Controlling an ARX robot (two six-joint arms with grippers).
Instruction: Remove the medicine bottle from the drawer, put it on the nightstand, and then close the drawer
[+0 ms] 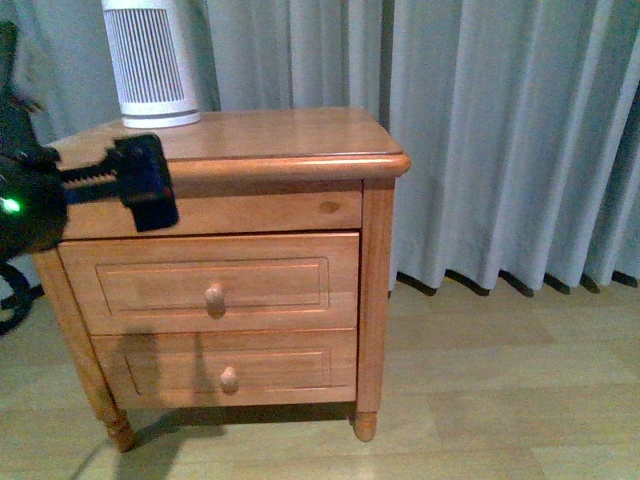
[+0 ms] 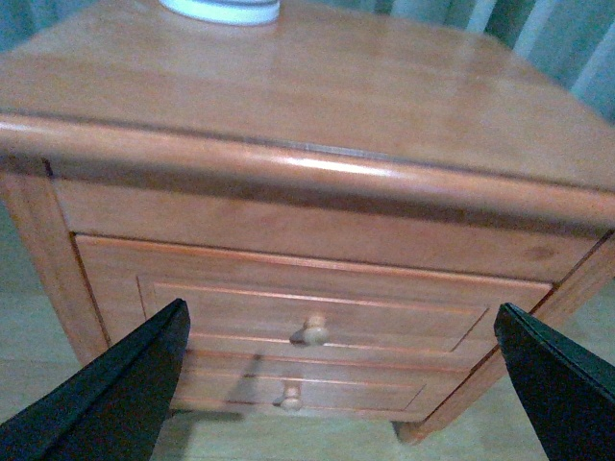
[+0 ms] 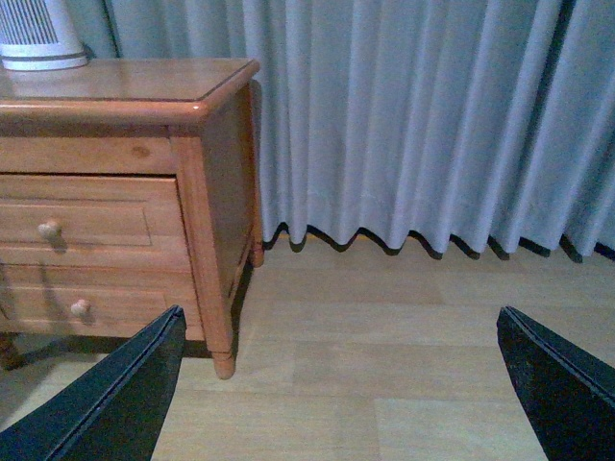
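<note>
The nightstand (image 1: 290, 135) stands in front of me, and the drawer (image 1: 150, 285), the taller upper one with a round knob (image 1: 214, 297), looks shut or nearly so. The medicine bottle is hidden. My left gripper (image 1: 150, 190) is open and empty, hovering in front of the tabletop's front left edge, above the drawer. In the left wrist view the left gripper (image 2: 338, 309) frames the drawer (image 2: 240, 298) and its knob (image 2: 312, 329). My right gripper (image 3: 338, 312) is open and empty over the floor, right of the nightstand (image 3: 125, 82); it does not show in the front view.
A large white ribbed cylinder (image 1: 152, 60) stands at the tabletop's back left. The shallower lower drawer (image 1: 280, 370) is shut. A grey curtain (image 1: 500, 130) hangs behind and to the right. Pale wooden floor (image 1: 500, 400) lies to the right.
</note>
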